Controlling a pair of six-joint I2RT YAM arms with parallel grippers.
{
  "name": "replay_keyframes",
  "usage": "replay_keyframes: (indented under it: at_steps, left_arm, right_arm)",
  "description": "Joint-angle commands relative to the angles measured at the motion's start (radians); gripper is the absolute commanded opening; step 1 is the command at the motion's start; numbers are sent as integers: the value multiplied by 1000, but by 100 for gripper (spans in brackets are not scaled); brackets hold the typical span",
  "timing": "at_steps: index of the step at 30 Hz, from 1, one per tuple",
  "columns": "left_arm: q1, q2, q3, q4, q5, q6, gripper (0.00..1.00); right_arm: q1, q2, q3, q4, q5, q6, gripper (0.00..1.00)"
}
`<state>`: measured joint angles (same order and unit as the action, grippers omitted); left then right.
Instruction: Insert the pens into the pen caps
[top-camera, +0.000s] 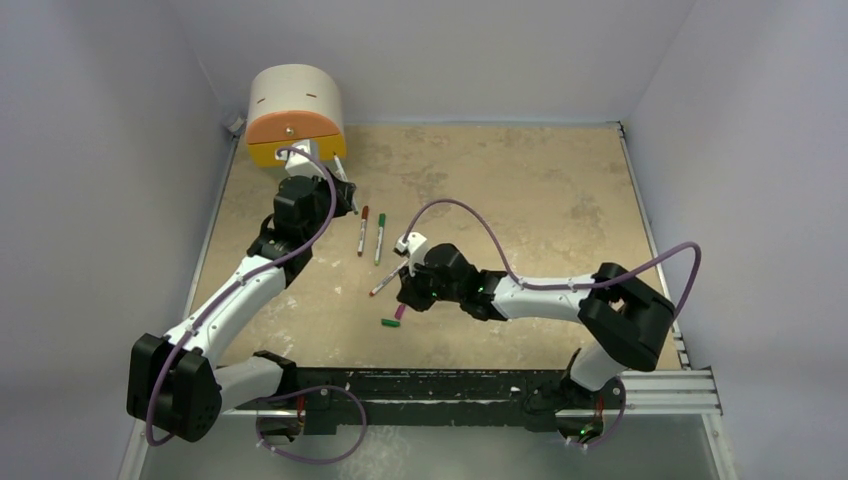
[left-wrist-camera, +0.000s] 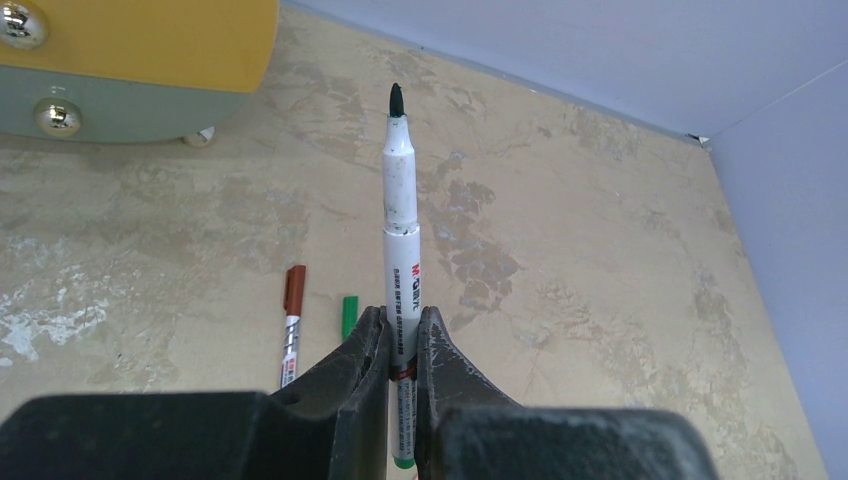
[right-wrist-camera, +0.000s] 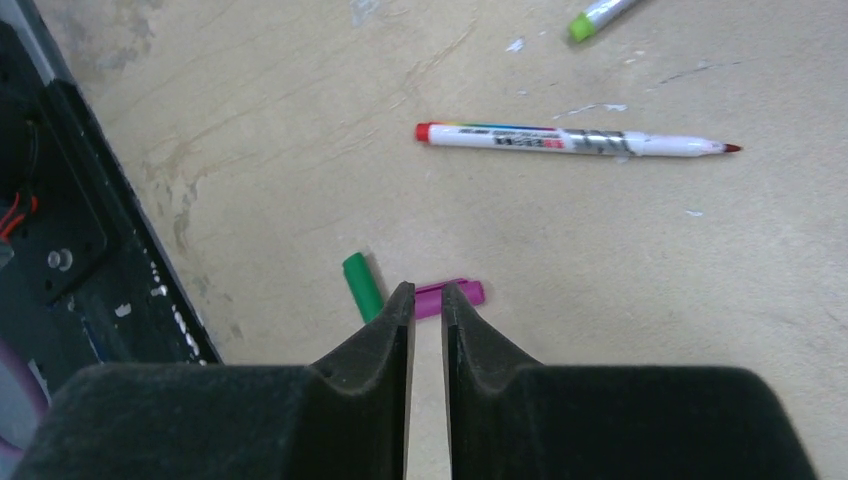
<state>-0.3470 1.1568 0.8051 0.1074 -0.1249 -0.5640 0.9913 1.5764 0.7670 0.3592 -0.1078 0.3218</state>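
Left gripper (left-wrist-camera: 402, 322): clamped shut on the held pen (left-wrist-camera: 402, 200). In its wrist view the bare dark nib points to 12 o'clock. Overhead, the gripper sits at the table's 11 o'clock.
Capped pens: a dark-red-capped pen (left-wrist-camera: 291, 325) and a green-capped pen (top-camera: 380, 237) lie side by side on the table. They are near the left gripper's 4 o'clock overhead, both running roughly 12-to-6.
Red-tipped pen (right-wrist-camera: 570, 140): loose and uncapped, toward 1 o'clock of the right jaws in the right wrist view. Its axis runs 9-to-3, nib at 3.
Green cap (right-wrist-camera: 362, 286): on the table just beside the right fingertips at 9 o'clock, axis 11-to-5.
Magenta cap (right-wrist-camera: 462, 293): just beyond the tips and lying across them, 9-to-3. Most of it shows on the 3 o'clock side.
Right gripper (right-wrist-camera: 428, 292): jaws a narrow slot apart, nothing between them.
Nearer arm: the right, which hangs directly over both loose caps. The left is well apart, so picking up a cap likely falls to the right.
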Motion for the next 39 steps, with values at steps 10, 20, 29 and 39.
replay_keyframes:
  at_steps: [10, 20, 29, 39]
  left_arm:
    - [17, -44, 10, 23, 36, -3, 0]
    - [26, -64, 13, -10, 28, 16, 0]
    - [30, -64, 6, -4, 30, 12, 0]
    - [33, -63, 2, 3, 37, 7, 0]
  right_arm:
    - [142, 102, 117, -28, 73, -108, 28]
    - [158, 193, 172, -66, 106, -140, 33]
    - [177, 190, 153, -66, 118, -141, 39]
    - [200, 211, 152, -99, 157, -142, 41]
